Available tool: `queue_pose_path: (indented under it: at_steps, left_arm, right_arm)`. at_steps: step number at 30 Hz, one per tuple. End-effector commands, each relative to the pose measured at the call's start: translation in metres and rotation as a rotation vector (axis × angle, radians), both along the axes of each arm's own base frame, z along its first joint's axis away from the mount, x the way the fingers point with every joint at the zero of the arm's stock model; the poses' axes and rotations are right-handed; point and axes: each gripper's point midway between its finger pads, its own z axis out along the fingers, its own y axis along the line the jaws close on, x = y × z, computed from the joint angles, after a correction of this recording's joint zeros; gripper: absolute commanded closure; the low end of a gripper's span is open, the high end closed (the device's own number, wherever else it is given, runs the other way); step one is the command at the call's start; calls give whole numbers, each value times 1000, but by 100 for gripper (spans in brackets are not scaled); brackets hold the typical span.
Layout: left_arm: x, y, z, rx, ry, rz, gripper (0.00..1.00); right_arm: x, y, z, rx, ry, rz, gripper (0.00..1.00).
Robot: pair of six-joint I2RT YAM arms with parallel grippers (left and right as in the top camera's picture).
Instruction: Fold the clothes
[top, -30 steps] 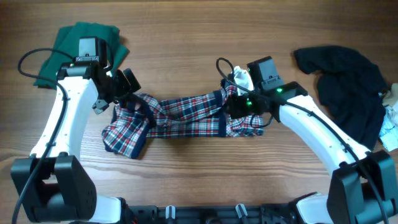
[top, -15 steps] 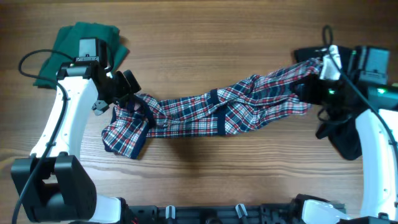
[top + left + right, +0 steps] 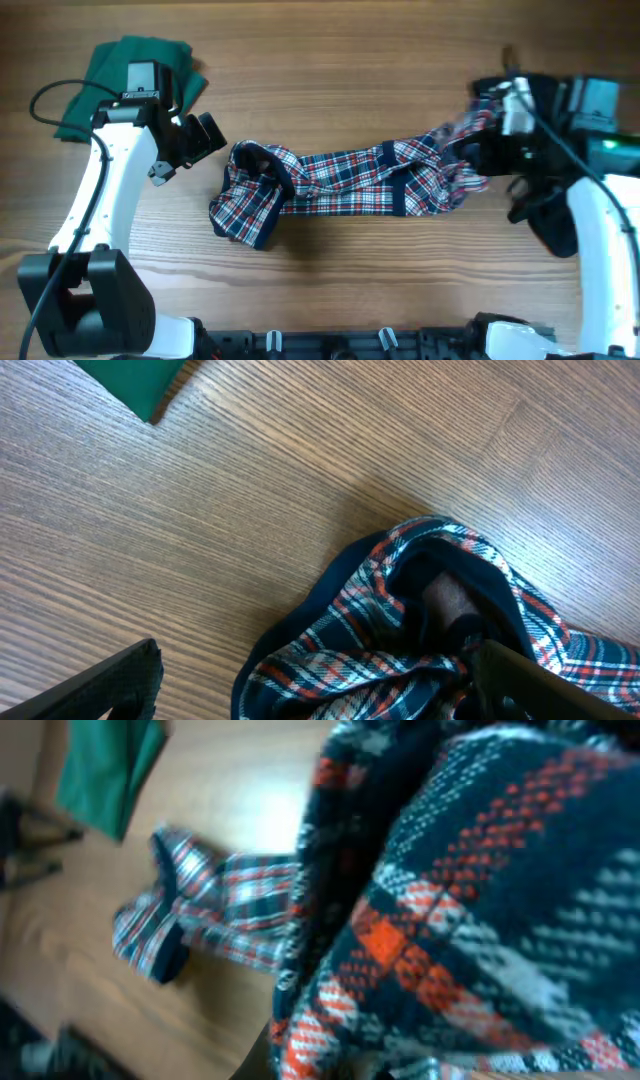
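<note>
Right hand (image 3: 479, 151) tight on plaid garment (image 3: 340, 181)

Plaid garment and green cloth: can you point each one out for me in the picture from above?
The plaid garment (image 3: 350, 180): overhead view, on its stretched middle.
The green cloth (image 3: 100, 60): overhead view, on its upper left part, clear of the arm.

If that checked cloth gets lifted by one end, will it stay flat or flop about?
Probably floppy: the plaid garment lies bunched and twisted where the right tool grips one end. Likely light too, given its thin folds. Its loose end would probably drag on the table.
</note>
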Motion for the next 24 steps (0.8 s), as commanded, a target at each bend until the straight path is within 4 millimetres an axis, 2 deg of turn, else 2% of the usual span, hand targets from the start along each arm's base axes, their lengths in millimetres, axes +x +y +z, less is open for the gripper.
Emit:
queue_pose_path:
  at_steps: [1,2,3,6,9,13,16,19,20,22,24]
  left_arm:
    - [1,0,-1,-4,2,-3,0]
    - [1,0,-1,-4,2,-2,0]
    - [1,0,-1,-4,2,-2,0]
    - [1,0,-1,-4,2,-3,0]
    - [0,0,-1,-3,6,-3,0]
    - [1,0,-1,-4,5,-3,0]
    - [1,0,-1,-3,5,-3,0]
    - [1,0,-1,-3,5,-3,0]
    - [1,0,-1,-3,4,-3,0]
    - [1,0,-1,-3,4,-3,0]
    - [1,0,-1,-3,2,-3,0]
  right_arm:
    - [-6,41,-5,-52,20,117,96]
    - [-12,64,-18,-64,59,181,96]
    - [-14,76,-25,-67,75,218,96]
    - [-13,106,-56,-98,150,272,96]
    - [-13,138,-99,-117,239,345,96]
    - [-11,176,-139,-124,276,401,96]
    - [-3,192,-155,-110,268,390,96]
    - [1,195,-156,-106,252,391,94]
    - [1,195,-155,-105,253,391,58]
    - [2,195,-152,-95,266,362,27]
    - [9,199,-130,-68,235,350,23]
